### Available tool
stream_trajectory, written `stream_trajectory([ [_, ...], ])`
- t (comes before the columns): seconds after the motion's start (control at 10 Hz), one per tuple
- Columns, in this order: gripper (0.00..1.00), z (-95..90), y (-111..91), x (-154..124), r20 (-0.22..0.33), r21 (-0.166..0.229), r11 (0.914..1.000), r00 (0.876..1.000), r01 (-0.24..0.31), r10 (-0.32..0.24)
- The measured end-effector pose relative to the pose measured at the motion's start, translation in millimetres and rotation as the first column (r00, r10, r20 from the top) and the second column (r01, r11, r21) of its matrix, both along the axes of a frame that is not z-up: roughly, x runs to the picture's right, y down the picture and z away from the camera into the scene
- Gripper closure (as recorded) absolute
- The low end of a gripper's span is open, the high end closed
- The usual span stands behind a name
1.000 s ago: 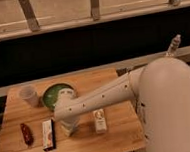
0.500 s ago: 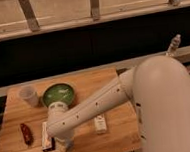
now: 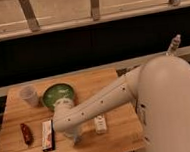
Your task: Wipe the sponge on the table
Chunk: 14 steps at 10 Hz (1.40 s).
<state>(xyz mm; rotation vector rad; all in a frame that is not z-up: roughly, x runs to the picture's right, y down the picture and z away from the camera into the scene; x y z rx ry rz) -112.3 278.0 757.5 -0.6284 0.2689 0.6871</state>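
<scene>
The light-brown wooden table [image 3: 112, 86] fills the lower left of the camera view. My white arm reaches from the right across it. The gripper [image 3: 74, 137] points down at the tabletop near the front edge, between a white-and-red packet and a white bottle. The sponge does not show; the arm's end covers the spot under the gripper.
A green bowl [image 3: 57, 95] sits at the back, just behind the arm's wrist, with a clear plastic cup [image 3: 29, 95] to its left. The white-and-red packet [image 3: 47, 135] and a small red object [image 3: 26, 132] lie front left. The white bottle [image 3: 99, 124] lies right of the gripper.
The arm has shifted slightly toward the front. The gripper has moved from mid-table toward the front edge, ending beside the packet.
</scene>
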Motion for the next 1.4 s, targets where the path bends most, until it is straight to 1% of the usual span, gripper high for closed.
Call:
stream_trajectory([
  [0.2,1.0,23.5,-29,32,-0.057,0.019,0.9994,0.998,-0.03,0.031],
  [0.3,1.0,34.5,-43,46,-0.078,0.027,0.9979,0.995,-0.059,0.061],
  [0.4,1.0,46.1,-61,61,-0.095,0.043,0.9942,0.99,-0.099,0.103],
  [0.5,1.0,54.6,-77,67,-0.103,0.062,0.9916,0.987,-0.114,0.12],
  [0.6,1.0,60.3,-86,65,-0.099,0.067,0.9911,0.988,-0.115,0.122],
  [0.8,1.0,71.5,-100,45,-0.067,0.072,0.9929,0.993,-0.095,0.099],
  [1.0,1.0,70.1,-98,27,-0.039,0.065,0.9956,0.997,-0.067,0.07],
  [1.1,1.0,65.8,-92,16,-0.014,0.061,0.9967,0.998,-0.054,0.055],
  [1.3,1.0,43.9,-67,-12,0.046,0.036,0.999,0.999,-0.026,0.024],
  [1.4,1.0,26.9,-48,-22,0.071,0.021,0.9998,0.997,-0.004,0.002],
])
